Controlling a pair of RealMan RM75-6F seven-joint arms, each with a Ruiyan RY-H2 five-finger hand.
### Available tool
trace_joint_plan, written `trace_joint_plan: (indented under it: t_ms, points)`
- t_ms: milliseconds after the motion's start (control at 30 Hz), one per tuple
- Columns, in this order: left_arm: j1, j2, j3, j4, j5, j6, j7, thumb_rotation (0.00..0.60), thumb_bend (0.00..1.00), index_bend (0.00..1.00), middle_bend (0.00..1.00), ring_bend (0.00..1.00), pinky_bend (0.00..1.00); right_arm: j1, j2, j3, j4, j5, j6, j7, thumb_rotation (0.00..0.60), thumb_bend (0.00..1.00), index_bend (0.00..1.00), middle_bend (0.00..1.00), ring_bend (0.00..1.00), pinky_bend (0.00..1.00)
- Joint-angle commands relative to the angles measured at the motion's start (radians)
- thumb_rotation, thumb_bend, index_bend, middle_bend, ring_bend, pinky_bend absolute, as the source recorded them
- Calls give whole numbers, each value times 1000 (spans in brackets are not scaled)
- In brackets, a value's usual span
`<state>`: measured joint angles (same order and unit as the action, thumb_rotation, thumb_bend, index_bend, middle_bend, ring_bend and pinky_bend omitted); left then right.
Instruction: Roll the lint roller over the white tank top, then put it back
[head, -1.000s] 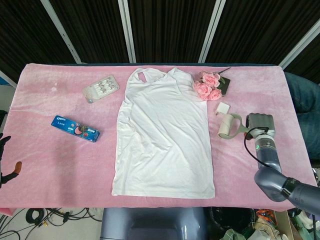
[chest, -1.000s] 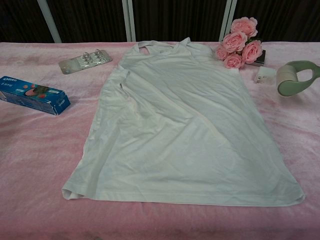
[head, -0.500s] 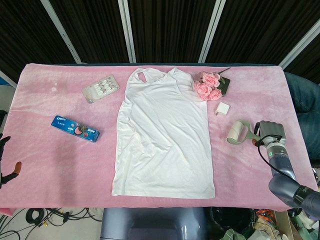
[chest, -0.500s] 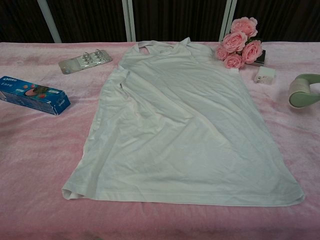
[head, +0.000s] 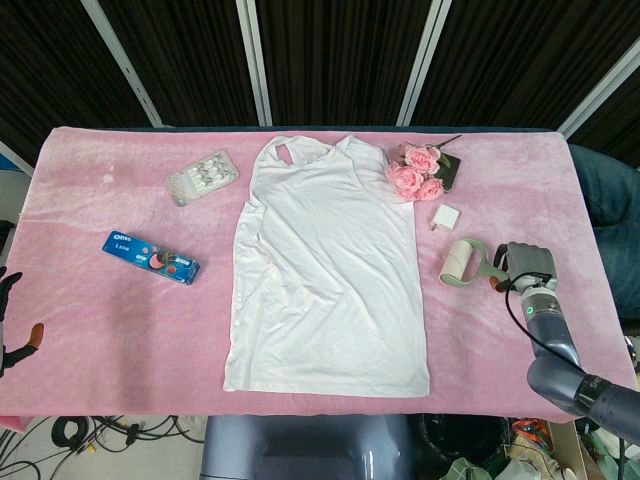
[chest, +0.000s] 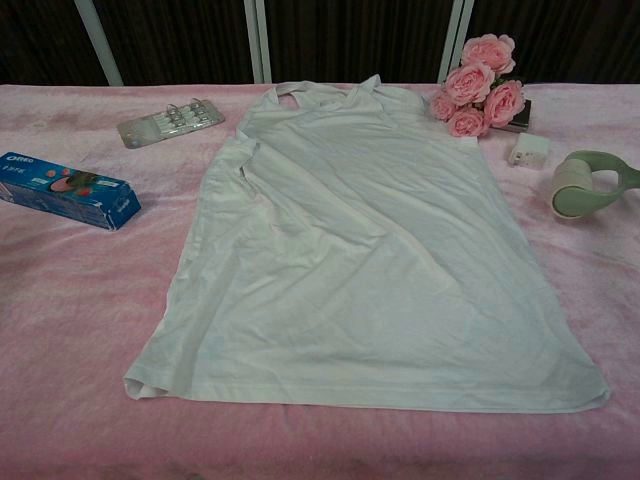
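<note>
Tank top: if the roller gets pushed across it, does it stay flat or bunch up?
Probably bunches somewhat. The white tank top looks thin and floppy, with creases already near its left edge, and nothing pins it down. The pink table cover looks plush, which may grip it a little. The lint roller in the right robot hand is likely sticky and could lift the fabric.

The table cover (head: 90, 220) is pink cloth with a soft, plush, matt nap. The top (head: 325, 270) is thin white cloth, matt and creased. The roller (head: 461, 262) at the right has a pale green frame that looks like smooth plastic and a matt, paper-like white drum. The right hand (head: 527, 264) is grey and smooth-looking. The blue box (head: 150, 256) at the left is glossy printed card. The far-left pack (head: 201, 177) looks like shiny clear plastic.
</note>
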<state>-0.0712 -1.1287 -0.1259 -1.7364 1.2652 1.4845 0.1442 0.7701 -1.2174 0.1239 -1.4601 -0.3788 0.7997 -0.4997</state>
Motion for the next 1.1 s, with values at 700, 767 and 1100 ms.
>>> trace_joint_plan:
  t_ms: [700, 767, 1100]
  points:
    - [-1, -2, -1, 3, -1, 0, 5, 600, 355, 124, 39, 65, 283, 26, 9, -41, -17, 57, -62, 17, 600, 112, 0, 0, 38, 221]
    - [-1, -2, -2, 3, -1, 2, 4, 600, 355, 124, 39, 65, 283, 13, 22, -23, -32, 24, -28, 49, 600, 106, 0, 0, 38, 214]
    - [-3, -4, -2, 7, 7, 4, 7, 600, 355, 124, 39, 65, 278, -143, 204, 17, -298, -290, 237, 216, 600, 106, 0, 0, 41, 197]
